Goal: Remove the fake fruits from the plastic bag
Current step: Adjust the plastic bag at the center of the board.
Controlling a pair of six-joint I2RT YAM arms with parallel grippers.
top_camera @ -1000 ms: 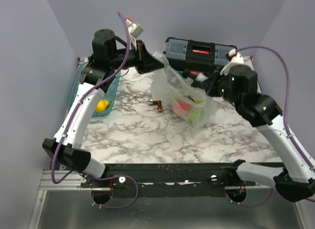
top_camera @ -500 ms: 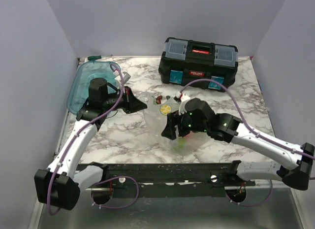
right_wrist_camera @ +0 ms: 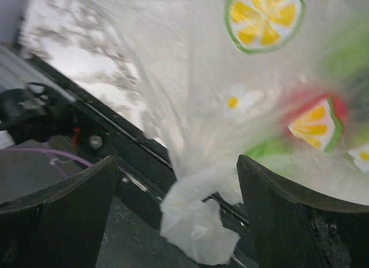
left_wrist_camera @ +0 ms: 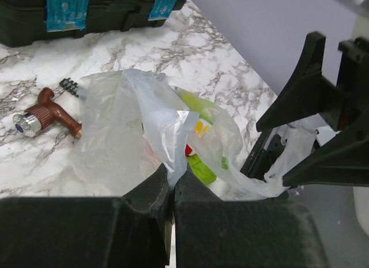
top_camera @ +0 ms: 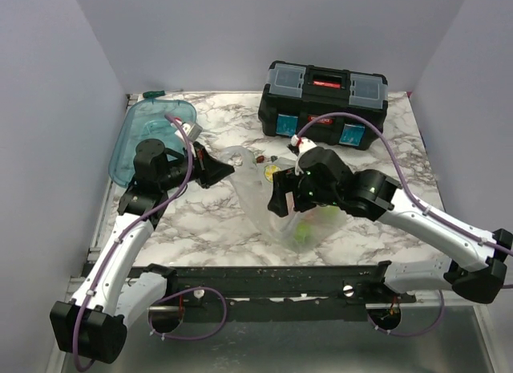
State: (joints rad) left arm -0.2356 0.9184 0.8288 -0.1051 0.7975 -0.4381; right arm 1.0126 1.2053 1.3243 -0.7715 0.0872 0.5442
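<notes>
The clear plastic bag (top_camera: 260, 198) lies crumpled mid-table, with fake fruits showing through it: a lime-green one (top_camera: 304, 231) and a yellow slice (top_camera: 271, 174). My left gripper (top_camera: 215, 169) is shut on a fold of the bag (left_wrist_camera: 127, 124) at its left edge. The left wrist view shows green (left_wrist_camera: 202, 167), red (left_wrist_camera: 188, 150) and yellow (left_wrist_camera: 200, 128) pieces inside. My right gripper (top_camera: 280, 200) stands open at the bag's near side. In the right wrist view the bag's knotted end (right_wrist_camera: 199, 222) hangs between the spread fingers (right_wrist_camera: 305, 216), apart from both, below a citrus slice (right_wrist_camera: 265, 17) and a red slice (right_wrist_camera: 314, 124).
A black toolbox (top_camera: 325, 96) stands at the back right. A translucent teal tub (top_camera: 136, 136) sits at the back left behind the left arm. Small brown hardware (left_wrist_camera: 49, 115) lies on the marble just behind the bag. The black front rail (top_camera: 264, 277) runs close under the bag.
Both arms have come down from holding the bag raised near the toolbox to the table's middle. The right gripper has opened and let go of the bag; the left stays shut on it.
</notes>
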